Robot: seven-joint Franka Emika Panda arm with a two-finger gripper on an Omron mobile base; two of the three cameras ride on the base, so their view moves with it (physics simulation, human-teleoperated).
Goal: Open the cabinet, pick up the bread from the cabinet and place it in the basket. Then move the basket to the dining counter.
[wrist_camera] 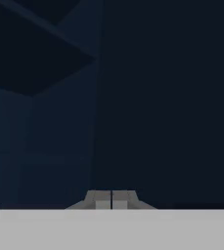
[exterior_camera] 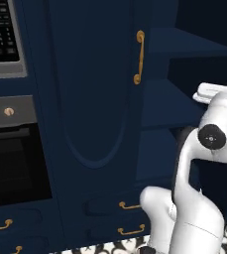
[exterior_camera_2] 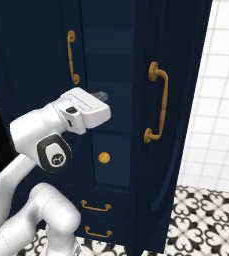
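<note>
Cabinet (exterior_camera: 90, 99) in left base view: left door shut, right side open, navy shelves (exterior_camera: 184, 47) exposed beside the arm. Right base view: end effector (exterior_camera_2: 102, 94) reaching between the doors, bread (exterior_camera_2: 104, 158) below it. Hand view: fingertips (wrist_camera: 103, 199) clenched together, empty, facing dark interior.

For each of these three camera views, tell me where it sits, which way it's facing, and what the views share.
Left base view: behind the arm's left, looking forward at the cabinet's closed left door, its handle, the oven and open shelves; white arm at lower right.
Right base view: behind the arm's right, facing the cabinet's swung-open right door; arm at lower left, gripper reaching inside.
Hand view: on the hand, facing the dark interior; fingertips touching.
Both base views share the left door's handle and the drawer pulls.
</note>
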